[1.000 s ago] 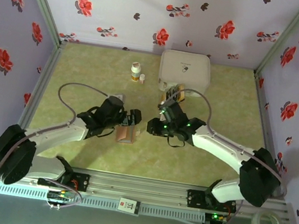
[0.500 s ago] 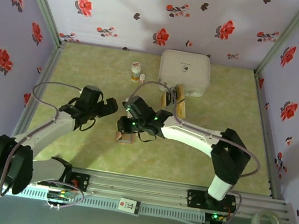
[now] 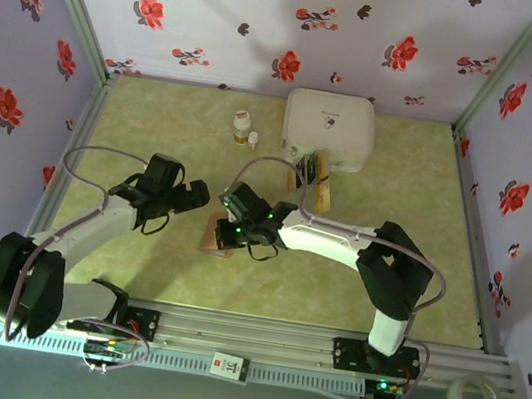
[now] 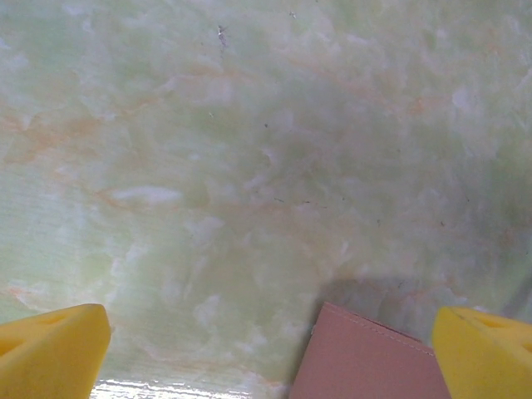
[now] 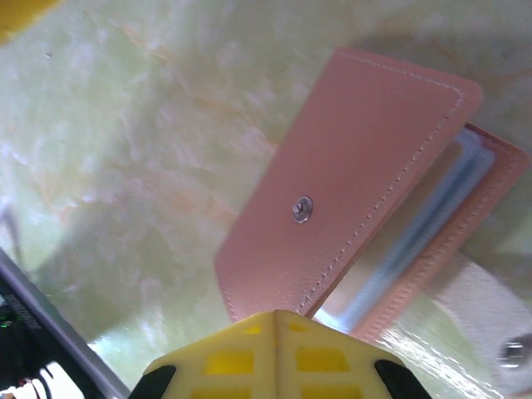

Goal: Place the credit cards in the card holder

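R arm [image 3: 341,240] stretched far across to its left, R gripper [image 5: 277,324] tilted down at card holder [image 5: 349,183] (flap ajar), jaws together. L gripper [image 4: 270,332] just beside, jaws wide apart.

No legible text or labels.

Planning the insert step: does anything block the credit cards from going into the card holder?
Yes: the card holder is folded almost shut, its cover lying over the grey inner pockets. The right gripper, shut, sits at the cover's near edge.
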`<state>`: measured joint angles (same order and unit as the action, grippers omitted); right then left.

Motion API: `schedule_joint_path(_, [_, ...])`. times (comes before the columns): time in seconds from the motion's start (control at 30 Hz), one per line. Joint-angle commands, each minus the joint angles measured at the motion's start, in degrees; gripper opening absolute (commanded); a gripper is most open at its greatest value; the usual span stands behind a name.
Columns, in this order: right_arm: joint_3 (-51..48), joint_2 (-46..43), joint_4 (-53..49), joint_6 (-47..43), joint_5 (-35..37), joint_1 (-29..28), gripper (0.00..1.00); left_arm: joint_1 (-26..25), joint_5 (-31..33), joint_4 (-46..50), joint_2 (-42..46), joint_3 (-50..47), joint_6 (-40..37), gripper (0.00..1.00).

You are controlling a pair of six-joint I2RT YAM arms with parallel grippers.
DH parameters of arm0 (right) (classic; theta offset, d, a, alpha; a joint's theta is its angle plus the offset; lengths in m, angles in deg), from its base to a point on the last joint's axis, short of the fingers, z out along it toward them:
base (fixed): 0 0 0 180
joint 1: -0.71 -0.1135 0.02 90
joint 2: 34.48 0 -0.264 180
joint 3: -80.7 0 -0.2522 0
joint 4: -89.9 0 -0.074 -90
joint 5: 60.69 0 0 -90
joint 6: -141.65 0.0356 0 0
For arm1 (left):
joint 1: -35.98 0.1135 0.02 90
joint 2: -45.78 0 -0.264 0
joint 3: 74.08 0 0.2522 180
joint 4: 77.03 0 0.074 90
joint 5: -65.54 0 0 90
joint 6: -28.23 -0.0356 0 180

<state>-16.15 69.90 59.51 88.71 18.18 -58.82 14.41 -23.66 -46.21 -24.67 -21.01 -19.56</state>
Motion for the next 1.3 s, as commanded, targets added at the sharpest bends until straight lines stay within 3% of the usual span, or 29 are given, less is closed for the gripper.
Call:
schedule_joint_path(0.0, [-2.4,-0.43,1.51,0.32,1.3,0.62,0.03,0.38,-1.76,1.21,-1.14,1.99,-2.54,1.0])
schedule_joint_path(0.47, [-6.69,1.36,7.56,1.51,0.06,1.53,0.02,-3.14,-2.56,2.16,-9.13,2.58,-5.83,0.99])
schedule_joint_path(1.0, [-7.31,0.69,8.52,1.72,-1.08,2.38,0.03,-8.79,0.73,-0.54,-13.56,1.45,-6.26,0.99])
schedule_joint_path(1.17, [-8.09,-5.19,5.98,1.56,0.51,3.25,0.1,-9.28,2.99,-0.87,-13.79,-0.44,-4.57,0.98])
schedule_joint_path(1.27, [-8.92,-8.1,3.36,1.37,2.53,4.13,0.2,-9.47,4.44,-0.34,-14.01,-1.14,-3.37,0.97])
